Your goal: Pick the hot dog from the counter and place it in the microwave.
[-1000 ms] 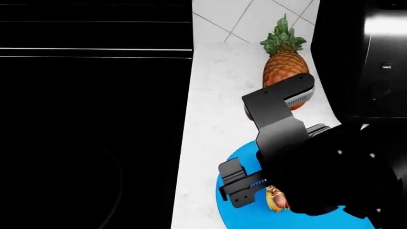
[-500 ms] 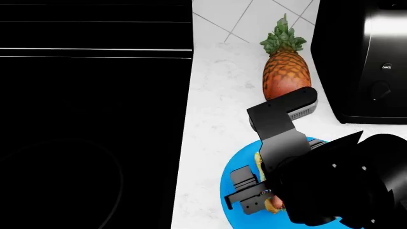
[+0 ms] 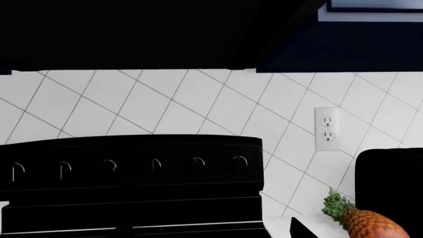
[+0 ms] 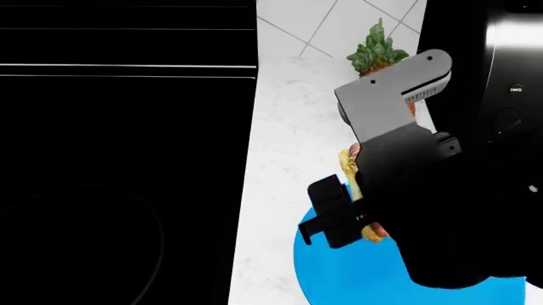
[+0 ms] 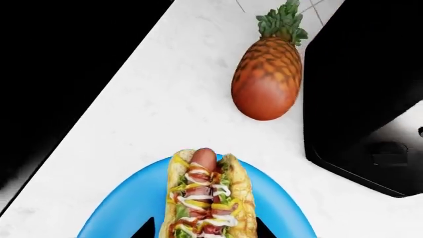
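Yellow bun, reddish sausage, red, green and white squiggles on the hot dog (image 5: pixel 204 198), sitting bright against a plain blue plate (image 5: pixel 278 208). Counter (image 5: pixel 178 109) white with faint grey veins. Pineapple (image 5: pixel 266 82) orange-brown, green crown. Microwave (image 5: pixel 360 94) glossy black.

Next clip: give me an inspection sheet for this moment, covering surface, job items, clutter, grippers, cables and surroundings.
Surface: white marbled counter, beside a black stovetop.
Job's things: yellow-bun hot dog over the round blue plate; tall black microwave, door state unclear.
Clutter: orange-brown pineapple lying near the microwave.
Grippers: right gripper closed around the hot dog; left gripper not visible.
Cables: nothing seen.
Surroundings: white tiled wall with a wall outlet.
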Controlling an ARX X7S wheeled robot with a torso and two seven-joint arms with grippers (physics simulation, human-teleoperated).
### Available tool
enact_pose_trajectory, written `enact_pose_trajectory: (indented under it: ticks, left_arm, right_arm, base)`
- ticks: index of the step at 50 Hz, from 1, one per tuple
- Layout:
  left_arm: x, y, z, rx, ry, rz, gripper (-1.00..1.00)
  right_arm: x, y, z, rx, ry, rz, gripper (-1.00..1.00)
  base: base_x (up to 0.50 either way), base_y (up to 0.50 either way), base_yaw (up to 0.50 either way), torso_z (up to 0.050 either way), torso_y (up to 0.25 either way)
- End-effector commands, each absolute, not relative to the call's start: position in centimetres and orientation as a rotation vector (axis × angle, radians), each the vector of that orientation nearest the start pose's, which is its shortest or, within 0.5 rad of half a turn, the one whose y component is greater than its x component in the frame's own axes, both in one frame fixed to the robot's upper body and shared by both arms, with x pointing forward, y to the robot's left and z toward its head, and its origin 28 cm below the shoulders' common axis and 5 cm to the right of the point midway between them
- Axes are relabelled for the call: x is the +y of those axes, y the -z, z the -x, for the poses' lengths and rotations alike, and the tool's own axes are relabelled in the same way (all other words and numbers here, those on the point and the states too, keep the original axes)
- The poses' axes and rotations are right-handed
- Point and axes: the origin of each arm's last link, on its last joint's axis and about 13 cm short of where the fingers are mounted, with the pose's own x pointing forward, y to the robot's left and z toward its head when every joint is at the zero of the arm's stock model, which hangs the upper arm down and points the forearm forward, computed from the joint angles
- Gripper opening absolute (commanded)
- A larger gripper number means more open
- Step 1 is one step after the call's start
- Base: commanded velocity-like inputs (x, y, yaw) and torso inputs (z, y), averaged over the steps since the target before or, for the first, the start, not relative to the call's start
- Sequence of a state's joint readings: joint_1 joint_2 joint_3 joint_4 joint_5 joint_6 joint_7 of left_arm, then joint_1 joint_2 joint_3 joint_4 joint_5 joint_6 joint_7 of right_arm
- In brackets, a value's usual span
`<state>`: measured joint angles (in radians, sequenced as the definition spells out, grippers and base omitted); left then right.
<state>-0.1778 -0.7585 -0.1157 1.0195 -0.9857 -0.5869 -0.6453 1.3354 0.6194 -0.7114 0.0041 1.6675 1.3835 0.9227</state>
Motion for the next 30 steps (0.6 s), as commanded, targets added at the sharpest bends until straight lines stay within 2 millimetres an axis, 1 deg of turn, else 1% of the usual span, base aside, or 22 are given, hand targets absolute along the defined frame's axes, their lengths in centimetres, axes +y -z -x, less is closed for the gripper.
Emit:
enact_pose_trajectory:
  ticks: [1, 4, 7, 8, 12, 15, 19, 30]
  left_arm:
    - [24.7, -21.7, -15.8, -0.364, 0.064, -0.008, 1.0]
    - [24.7, -21.8, -16.0, -0.369, 0.064, -0.007, 1.0]
    - [24.7, -21.7, -16.3, -0.37, 0.064, -0.005, 1.0]
    - [24.7, -21.7, -16.4, -0.371, 0.064, -0.004, 1.0]
    - [24.6, -21.6, -16.8, -0.375, 0.065, 0.0, 1.0]
    - [24.5, -21.4, -17.0, -0.377, 0.066, 0.005, 1.0]
    - [24.5, -21.3, -17.3, -0.377, 0.067, 0.005, 1.0]
    - [24.9, -21.4, -17.5, -0.376, 0.074, 0.002, 1.0]
  right_arm:
    - [-12.3, -30.9, -24.7, 0.41, -0.199, 0.392, -1.0]
    - [-12.1, -31.7, -23.0, 0.301, -0.246, 0.345, -1.0]
    - [-12.1, -32.1, -21.3, 0.221, -0.261, 0.26, -1.0]
    - [-12.2, -32.1, -20.6, 0.187, -0.254, 0.216, -1.0]
    - [-12.4, -31.7, -19.4, 0.097, -0.215, 0.153, -1.0]
    - [-12.7, -31.1, -19.0, 0.053, -0.171, 0.127, -1.0]
    - [-12.7, -30.5, -18.4, 0.019, -0.161, 0.084, -1.0]
    - [-12.5, -29.8, -18.2, -0.012, -0.137, 0.062, -1.0]
  base:
    - [0.0, 0.0, 0.0, 0.0, 0.0]
    - [0.0, 0.0, 0.0, 0.0, 0.0]
    - [0.0, 0.0, 0.0, 0.0, 0.0]
    - [0.0, 0.0, 0.0, 0.0, 0.0]
    - [0.0, 0.0, 0.0, 0.0, 0.0]
    - [-0.12, 0.01, 0.0, 0.0, 0.0]
    - [-0.5, 0.17, 0.0, 0.0, 0.0]
    - [-0.5, 0.17, 0.0, 0.0, 0.0]
